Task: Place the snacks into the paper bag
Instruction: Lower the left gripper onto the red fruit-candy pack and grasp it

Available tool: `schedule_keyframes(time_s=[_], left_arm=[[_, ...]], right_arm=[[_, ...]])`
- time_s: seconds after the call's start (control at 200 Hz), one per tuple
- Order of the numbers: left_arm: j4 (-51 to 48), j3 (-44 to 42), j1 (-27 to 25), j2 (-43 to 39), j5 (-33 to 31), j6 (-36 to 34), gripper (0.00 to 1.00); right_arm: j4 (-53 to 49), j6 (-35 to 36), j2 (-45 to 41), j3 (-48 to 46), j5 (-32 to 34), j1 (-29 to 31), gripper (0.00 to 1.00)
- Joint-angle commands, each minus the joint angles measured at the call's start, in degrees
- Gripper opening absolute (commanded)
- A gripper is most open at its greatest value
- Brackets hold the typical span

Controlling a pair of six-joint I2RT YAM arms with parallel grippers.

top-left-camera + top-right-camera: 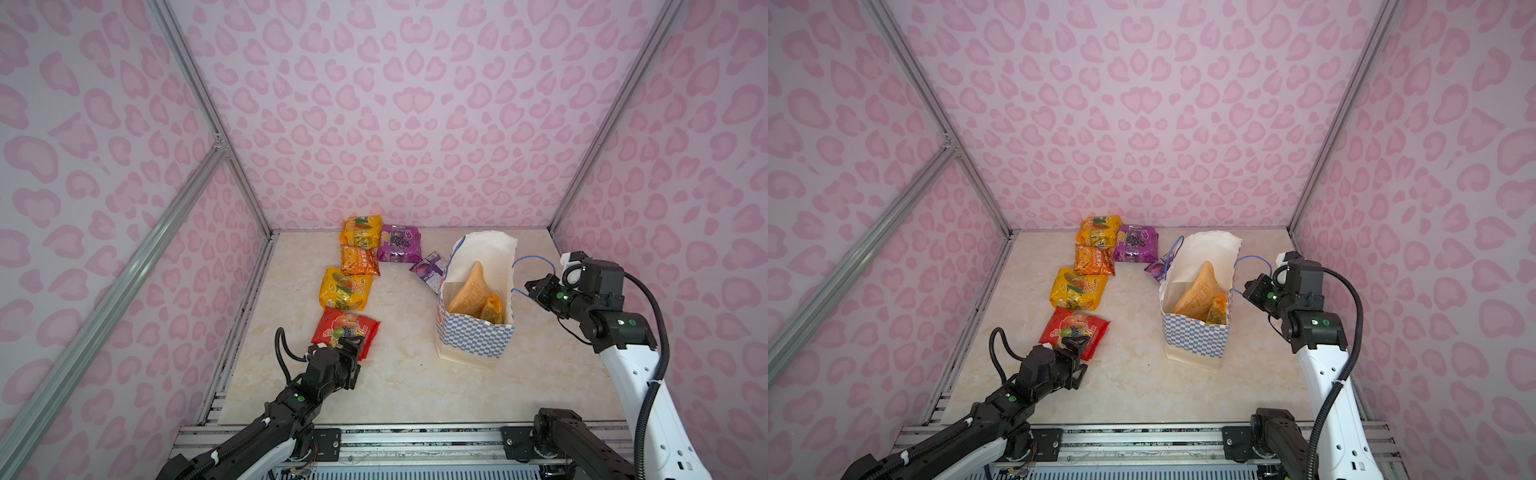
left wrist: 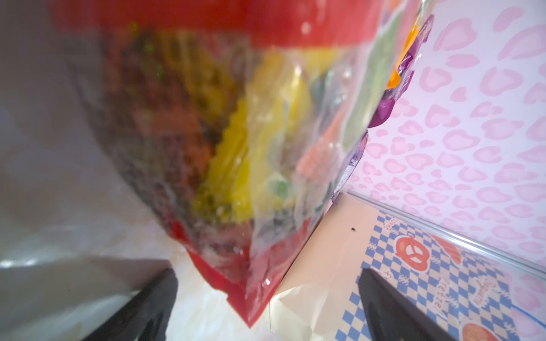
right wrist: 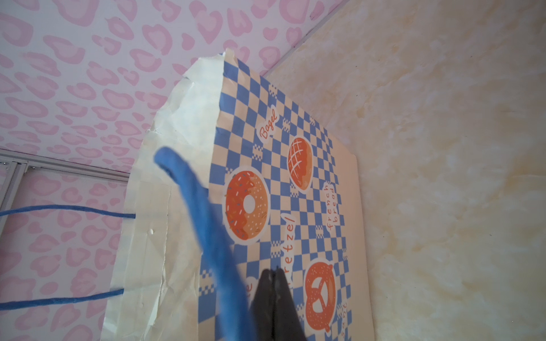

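Paper bag (image 1: pixel 473 337) upright; left claw (image 1: pixel 352 343) wide over red packet (image 1: pixel 341 325), right claw (image 1: pixel 528 287) closed

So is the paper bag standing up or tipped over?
Standing up. The paper bag has its base on the table, its mouth opens upward, and a tan pouch shows inside.

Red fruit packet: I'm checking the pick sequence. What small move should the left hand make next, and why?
Probably close the left hand on the red fruit packet. Its jaws stand open astride the packet's near corner, nothing gripped yet, while the right hand, shut on the blue cord handle, steadies the paper bag.
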State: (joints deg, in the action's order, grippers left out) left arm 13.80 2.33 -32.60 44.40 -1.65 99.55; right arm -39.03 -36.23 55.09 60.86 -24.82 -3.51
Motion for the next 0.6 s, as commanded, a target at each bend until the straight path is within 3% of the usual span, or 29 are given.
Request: schedule_keyframes(time_s=[0.0,0.245,0.47,0.595], left_arm=[[-5.4,-1.3,0.2,3.4,-5.8,3.0,0.98],[-1.0,-1.3,1.1,11.0,-10.8,2.1,0.96],[7.4,-0.1,3.3,24.5,-9.9,2.1,1.00],[6.4,2.7,3.7,30.9,-8.5,2.6,0.81]], right_arm=[[0.6,0.0,0.2,0.0,0.7,0.7,0.00],[-0.8,1.1,-0.4,0.4,1.7,0.6,0.00],[-1.4,1.3,-0.3,1.0,1.6,0.7,0.00],[-2.1,1.7,-0.5,1.7,2.0,0.6,0.00]])
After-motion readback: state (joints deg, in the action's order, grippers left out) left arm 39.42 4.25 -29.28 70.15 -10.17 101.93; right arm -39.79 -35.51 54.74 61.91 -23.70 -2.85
